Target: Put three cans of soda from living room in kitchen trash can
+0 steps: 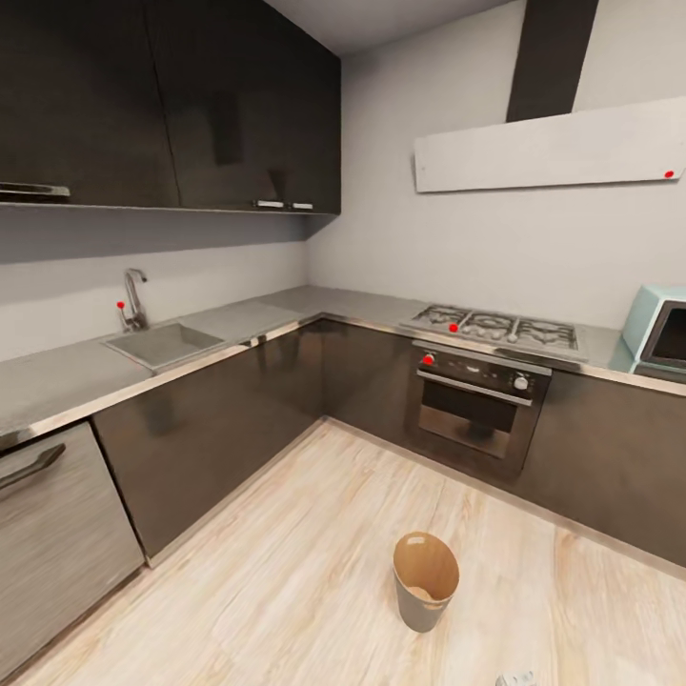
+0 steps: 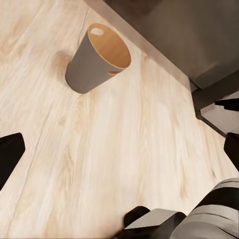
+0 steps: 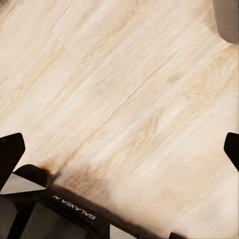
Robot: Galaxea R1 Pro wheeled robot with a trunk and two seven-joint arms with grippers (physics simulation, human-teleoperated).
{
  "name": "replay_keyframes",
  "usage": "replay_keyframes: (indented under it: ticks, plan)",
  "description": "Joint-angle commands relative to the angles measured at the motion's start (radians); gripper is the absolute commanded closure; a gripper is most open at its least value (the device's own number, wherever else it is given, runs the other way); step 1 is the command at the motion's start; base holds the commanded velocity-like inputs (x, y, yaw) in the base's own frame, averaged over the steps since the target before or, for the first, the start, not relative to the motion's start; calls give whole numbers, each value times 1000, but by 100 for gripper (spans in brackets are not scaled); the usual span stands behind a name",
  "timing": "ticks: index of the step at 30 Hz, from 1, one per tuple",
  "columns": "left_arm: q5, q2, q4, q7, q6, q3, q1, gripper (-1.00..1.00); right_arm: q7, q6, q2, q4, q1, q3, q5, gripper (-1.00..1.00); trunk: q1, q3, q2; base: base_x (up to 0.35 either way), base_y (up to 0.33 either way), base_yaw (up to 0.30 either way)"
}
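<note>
The tash can [image 1: 425, 581] stands upright on the light wood floor of the kitchen, in the lower middle of the head view; it is grey outside and brown inside. The left wrist view looks down on the tash can [image 2: 94, 59] a short way ahead of my left gripper [image 2: 119, 152], whose dark fingertips [image 2: 10, 154] sit far apart with only floor between them. My right gripper [image 3: 119, 149] is open over bare floor too, with nothing held. The cans of soda are out of view.
Dark lower cabinets [image 1: 219, 419] under a steel counter [image 1: 57, 376] run along the left and back walls. There is a sink [image 1: 164, 343], a hob [image 1: 495, 327] over an oven [image 1: 472, 405], and a dishwasher front [image 1: 52, 534] at the near left. The robot's base [image 3: 59, 219] lies below the right gripper.
</note>
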Motion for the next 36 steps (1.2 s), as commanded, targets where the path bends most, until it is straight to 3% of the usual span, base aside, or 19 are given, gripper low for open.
replay_keyframes:
  ticks: [1, 22, 36]
  plan:
    - [0, 0, 0, 0, 0, 0, 0, -100, 0, 0, 0, 0, 0, 0, 0, -100, 0, 0, 0, 346, -35, 0]
    - [0, 0, 0, 0, 0, 0, 0, -100, -1, -1, 0, 1, 0, 1, 0, -100, 0, 0, 0, 346, -9, 0]
    - [0, 0, -1, -1, 0, 0, 0, -100, -10, -6, 0, 2, 0, -1, 0, -100, 0, 0, 0, 346, -110, 0]
